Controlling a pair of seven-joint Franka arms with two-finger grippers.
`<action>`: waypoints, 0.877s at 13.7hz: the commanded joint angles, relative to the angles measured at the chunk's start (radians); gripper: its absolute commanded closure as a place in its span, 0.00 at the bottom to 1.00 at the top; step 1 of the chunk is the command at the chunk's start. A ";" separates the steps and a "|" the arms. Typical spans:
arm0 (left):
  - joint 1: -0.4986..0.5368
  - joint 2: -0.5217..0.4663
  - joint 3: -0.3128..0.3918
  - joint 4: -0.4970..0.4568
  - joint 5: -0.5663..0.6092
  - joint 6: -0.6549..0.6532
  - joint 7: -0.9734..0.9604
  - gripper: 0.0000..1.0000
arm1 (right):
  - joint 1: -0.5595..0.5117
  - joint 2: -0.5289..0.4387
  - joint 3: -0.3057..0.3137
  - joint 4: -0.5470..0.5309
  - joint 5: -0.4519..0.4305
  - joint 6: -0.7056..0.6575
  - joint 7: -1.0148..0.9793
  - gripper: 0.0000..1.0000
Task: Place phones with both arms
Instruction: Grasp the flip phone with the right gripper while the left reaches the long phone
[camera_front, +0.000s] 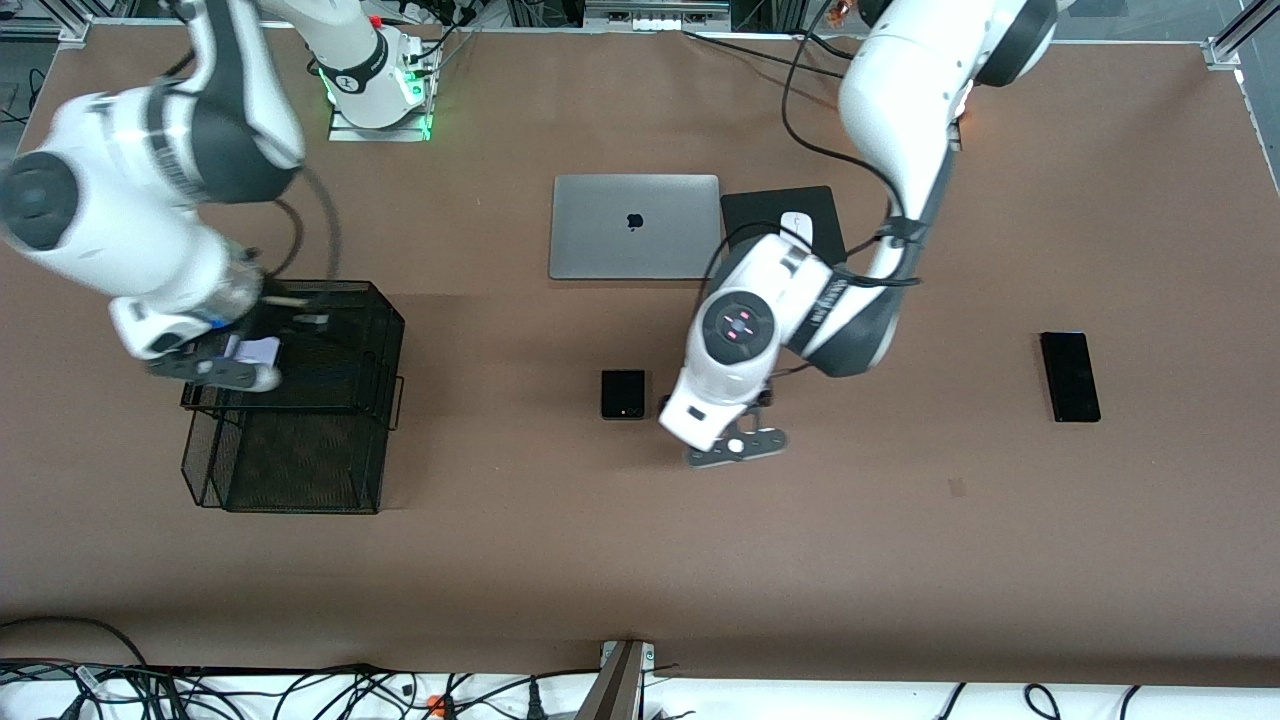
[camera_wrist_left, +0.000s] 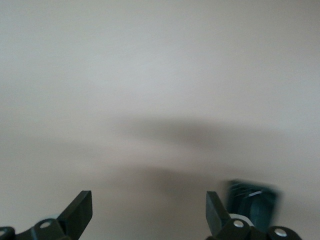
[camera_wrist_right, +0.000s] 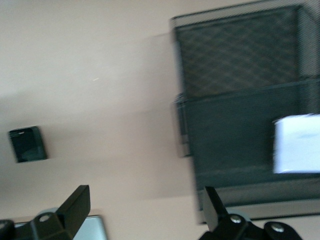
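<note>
Both hands (camera_wrist_left: 149, 212) (camera_wrist_right: 145, 212) open, empty; right wrist view alone shows pale item (camera_wrist_right: 297, 144) in basket (camera_wrist_right: 240, 125).

Under me spreads a brown tabletop (camera_front: 900, 520). On it I see a closed silver laptop (camera_front: 634, 226) lying flat, lid up with a dark logo at its middle. Just beside it, toward my left arm's end, lies a black mouse pad (camera_front: 762, 210) with a white computer mouse (camera_front: 797, 226) on it. Toward my right arm's end stands a black wire-mesh organizer (camera_front: 300, 420) with stepped compartments, well apart from the laptop and nearer to the front camera. Loose cables (camera_front: 300, 690) trail along the tabletop's near edge.
</note>
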 joint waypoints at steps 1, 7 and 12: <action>0.094 -0.054 -0.001 -0.104 -0.012 -0.130 0.213 0.00 | 0.121 0.138 -0.014 0.137 0.038 0.006 0.131 0.00; 0.308 -0.138 0.008 -0.313 0.181 -0.143 0.585 0.00 | 0.298 0.496 -0.011 0.320 0.201 0.314 0.285 0.00; 0.472 -0.175 0.008 -0.404 0.328 -0.059 0.806 0.00 | 0.315 0.628 0.041 0.318 0.193 0.495 0.289 0.00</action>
